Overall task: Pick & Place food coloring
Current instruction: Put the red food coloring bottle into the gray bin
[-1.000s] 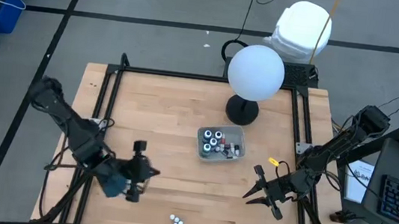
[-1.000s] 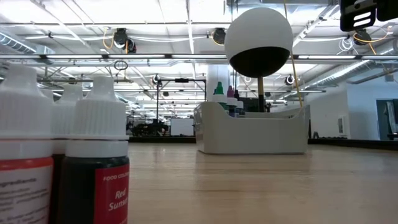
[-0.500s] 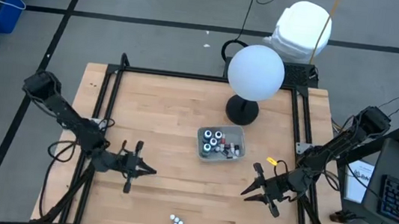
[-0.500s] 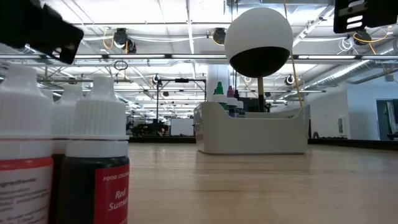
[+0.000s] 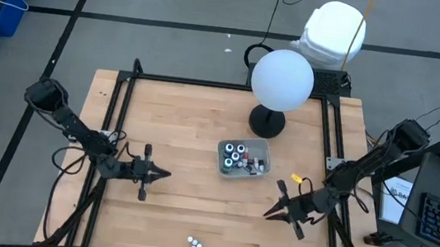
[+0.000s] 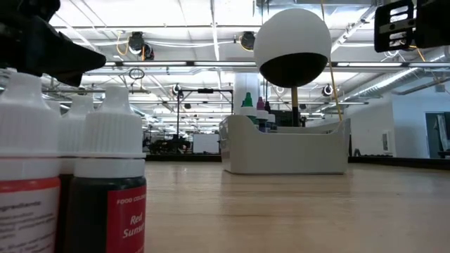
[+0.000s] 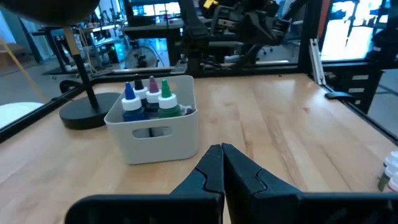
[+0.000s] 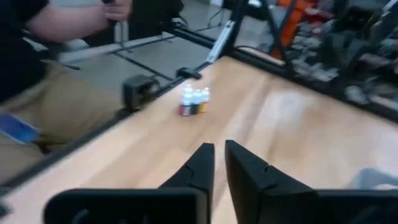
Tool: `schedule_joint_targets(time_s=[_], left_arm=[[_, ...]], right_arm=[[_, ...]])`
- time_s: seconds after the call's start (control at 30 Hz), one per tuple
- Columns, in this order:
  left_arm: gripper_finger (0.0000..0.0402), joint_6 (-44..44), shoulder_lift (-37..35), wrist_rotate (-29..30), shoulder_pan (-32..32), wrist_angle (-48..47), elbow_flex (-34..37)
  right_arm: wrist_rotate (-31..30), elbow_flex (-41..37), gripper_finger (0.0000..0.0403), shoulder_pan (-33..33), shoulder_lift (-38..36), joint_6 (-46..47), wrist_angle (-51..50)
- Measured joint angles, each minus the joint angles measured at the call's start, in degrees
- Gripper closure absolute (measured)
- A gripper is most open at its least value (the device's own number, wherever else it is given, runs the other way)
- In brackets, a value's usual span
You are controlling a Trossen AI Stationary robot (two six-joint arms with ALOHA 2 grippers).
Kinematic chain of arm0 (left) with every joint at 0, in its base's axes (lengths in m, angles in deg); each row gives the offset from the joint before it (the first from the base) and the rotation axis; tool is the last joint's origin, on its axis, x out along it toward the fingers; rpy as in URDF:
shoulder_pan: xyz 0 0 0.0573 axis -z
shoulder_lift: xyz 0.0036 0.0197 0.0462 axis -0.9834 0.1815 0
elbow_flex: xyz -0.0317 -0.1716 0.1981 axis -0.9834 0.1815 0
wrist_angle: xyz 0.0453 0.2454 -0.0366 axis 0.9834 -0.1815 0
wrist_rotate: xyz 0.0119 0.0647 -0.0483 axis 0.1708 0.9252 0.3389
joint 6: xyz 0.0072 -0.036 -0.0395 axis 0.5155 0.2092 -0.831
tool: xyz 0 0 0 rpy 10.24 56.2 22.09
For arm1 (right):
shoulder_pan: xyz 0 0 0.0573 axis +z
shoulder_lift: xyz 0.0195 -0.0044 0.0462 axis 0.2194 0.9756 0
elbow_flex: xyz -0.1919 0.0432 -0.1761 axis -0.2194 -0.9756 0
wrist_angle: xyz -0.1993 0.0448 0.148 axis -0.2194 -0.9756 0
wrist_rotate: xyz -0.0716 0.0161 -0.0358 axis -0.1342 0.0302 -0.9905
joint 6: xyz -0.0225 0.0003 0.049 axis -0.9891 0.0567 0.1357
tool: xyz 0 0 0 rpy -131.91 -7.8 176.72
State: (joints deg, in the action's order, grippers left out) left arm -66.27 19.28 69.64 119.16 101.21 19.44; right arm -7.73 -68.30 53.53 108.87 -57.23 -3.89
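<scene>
Left claw (image 5: 166,173) left of centre, fingers pressed together, empty. Right claw (image 5: 268,215) lower right, fingers narrowly parted, empty. Four food coloring bottles (image 5: 195,243) bottom centre on counter (image 5: 195,121); more in tray (image 5: 243,158) at centre.

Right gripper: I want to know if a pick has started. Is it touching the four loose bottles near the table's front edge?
Apart. In the high view the right gripper hovers well away from the four bottles, bare wood between them.

A: What is the worktop (image 5: 192,149) looking like?
B: Pale wood, smooth, matt. The bin (image 7: 155,127) is looking like matt grey plastic.
A: And the bottles (image 6: 70,176)?
B: Ribbed white plastic caps, glossy labels.
</scene>
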Motion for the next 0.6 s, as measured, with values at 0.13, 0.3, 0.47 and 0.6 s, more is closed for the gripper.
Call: schedule_joint_targets(time_s=[0.13,0.3,0.47,0.6], left_arm=[[0.0398,-0.07,0.10,-0.08,0.04,-0.52,0.00],[0.0391,-1.39,0.92,-0.07,0.11,-1.65,0.00],[0.0399,3.06,0.98,0.04,0.11,-3.35,0.00],[0.0384,7.54,0.98,0.39,0.11,-3.31,0.00]], right_arm=[[-5.51,0.56,0.0400,-0.09,5.22,-7.36,8.60],[-5.62,8.78,0.0400,-0.83,11.53,-11.45,9.03],[-5.54,20.54,0.0402,-3.21,19.46,-7.36,-1.00],[-5.62,28.79,0.0402,-4.16,26.95,-3.54,-6.75]])
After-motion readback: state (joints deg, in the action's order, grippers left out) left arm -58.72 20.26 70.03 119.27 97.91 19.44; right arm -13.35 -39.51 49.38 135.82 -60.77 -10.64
